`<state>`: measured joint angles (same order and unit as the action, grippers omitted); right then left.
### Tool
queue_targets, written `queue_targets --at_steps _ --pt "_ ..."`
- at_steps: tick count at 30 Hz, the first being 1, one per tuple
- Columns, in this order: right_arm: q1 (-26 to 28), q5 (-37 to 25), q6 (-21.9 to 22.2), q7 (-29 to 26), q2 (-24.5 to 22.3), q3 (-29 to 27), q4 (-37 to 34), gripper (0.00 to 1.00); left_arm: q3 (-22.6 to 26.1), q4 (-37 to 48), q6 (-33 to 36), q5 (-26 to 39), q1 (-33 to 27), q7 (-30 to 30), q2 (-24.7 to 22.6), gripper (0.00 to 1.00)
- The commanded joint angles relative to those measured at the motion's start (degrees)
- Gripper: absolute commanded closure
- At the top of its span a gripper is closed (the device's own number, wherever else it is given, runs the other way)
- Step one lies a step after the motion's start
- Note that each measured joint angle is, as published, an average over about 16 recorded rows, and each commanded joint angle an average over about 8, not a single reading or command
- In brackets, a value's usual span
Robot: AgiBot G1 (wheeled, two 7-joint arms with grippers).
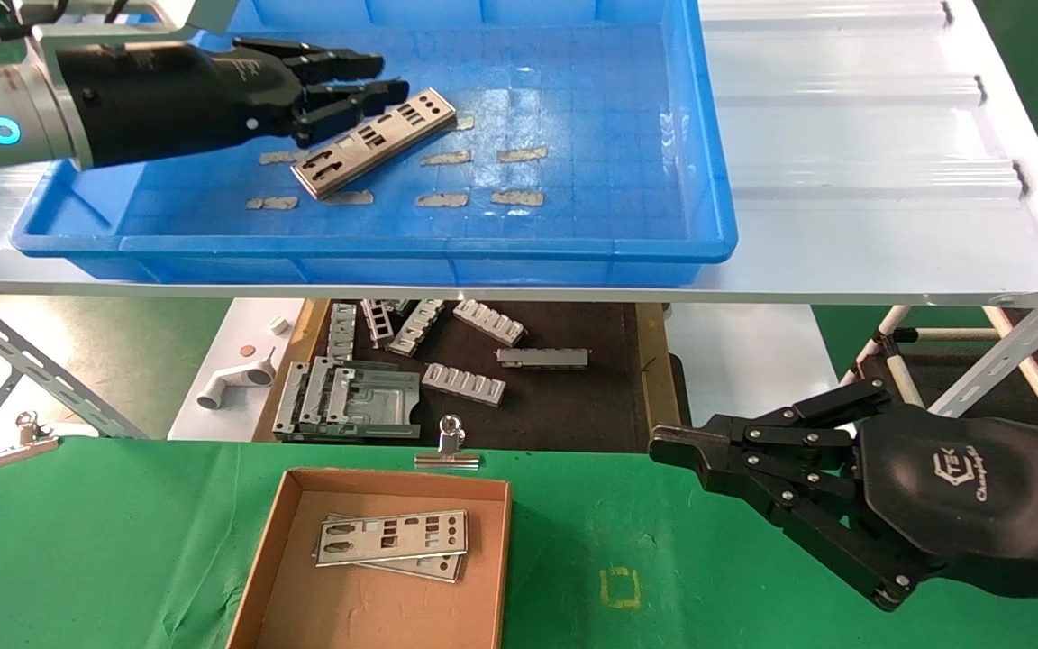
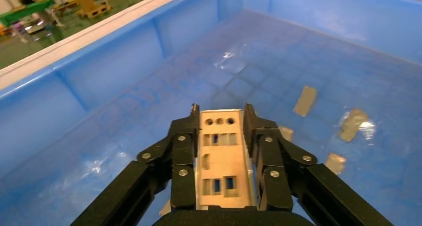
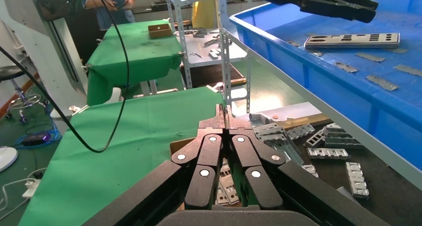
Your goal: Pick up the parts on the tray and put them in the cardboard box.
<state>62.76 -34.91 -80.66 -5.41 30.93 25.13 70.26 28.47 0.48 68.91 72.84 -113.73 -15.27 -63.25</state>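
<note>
- Progress, as I judge it: two punched metal plates (image 1: 393,543) already lie stacked in the cardboard box (image 1: 277,541), the upper one slightly askew over the lower. One plate (image 1: 373,141) is left in the blue tray (image 1: 627,243), so the job looks near its last transfer, with that plate still to be lifted, carried down and dropped in.
- The remaining plate lies flat and slanted on the tray's grid floor, among scraps of grey tape (image 1: 519,196), in the tray's left half.
- The left claw (image 1: 373,79) reaches into the tray from the left, its fingers spread. In the head view the fingertips sit just over the plate's far long edge, near its upper end.
- The left wrist view shows the plate (image 2: 222,161) lying lengthwise in the gap between the two finger stacks, one on either long side. Whether the pads already touch the edges I cannot tell; the plate appears to rest on the floor, not lifted.
- The right claw (image 1: 670,446) hangs idle over the green-covered surface (image 1: 122,541), to the right of the box, pressed together and holding nothing; its wrist view shows the tips meeting.
- The box sits on the green surface below and in front of the white shelf (image 1: 843,135) that carries the tray, with a binder clip (image 1: 449,448) at its far rim.
- Grey ribbed brackets (image 1: 465,383) lie on the dark lower level between shelf and box; they are not part of the job.
</note>
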Motion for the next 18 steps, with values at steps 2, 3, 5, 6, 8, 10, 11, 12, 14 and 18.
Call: queue_targets --at_steps 2,3,5,6,8,10,11,12,14,18 --pt "0.00 0.00 0.00 0.00 0.00 0.00 0.00 1.00 0.23 0.34 -2.51 0.33 -0.66 0.78 -0.34 0.00" --pt "0.00 0.00 0.00 0.00 0.00 0.00 0.00 1.00 0.30 0.44 -3.45 0.41 -0.68 0.90 -0.50 0.00" --pt "0.00 0.00 0.00 0.00 0.00 0.00 0.00 1.00 0.37 0.57 -4.77 0.51 -0.64 1.12 -0.78 0.00" --pt "0.00 0.00 0.00 0.00 0.00 0.00 0.00 1.00 0.37 0.60 -5.09 0.51 -0.58 1.25 -0.89 0.00" --pt "0.00 0.00 0.00 0.00 0.00 0.00 0.00 1.00 0.26 0.64 -5.05 0.34 -0.49 1.66 -1.00 0.00" --pt "0.00 0.00 0.00 0.00 0.00 0.00 0.00 1.00 0.01 0.63 -4.30 0.00 -0.46 2.20 -0.96 0.00" --pt "0.00 0.00 0.00 0.00 0.00 0.00 0.00 1.00 -0.14 0.61 -3.74 -0.20 -0.47 2.50 -0.91 0.00" --pt "0.00 0.00 0.00 0.00 0.00 0.00 0.00 1.00 -0.28 0.60 -3.11 -0.40 -0.48 2.82 -0.83 0.00" --pt "0.00 0.00 0.00 0.00 0.00 0.00 0.00 1.00 -0.50 0.57 -1.76 -0.70 -0.52 3.48 -0.63 0.00" --pt "0.00 0.00 0.00 0.00 0.00 0.00 0.00 1.00 -0.39 0.46 0.27 -0.53 -0.57 4.33 -0.20 0.00"
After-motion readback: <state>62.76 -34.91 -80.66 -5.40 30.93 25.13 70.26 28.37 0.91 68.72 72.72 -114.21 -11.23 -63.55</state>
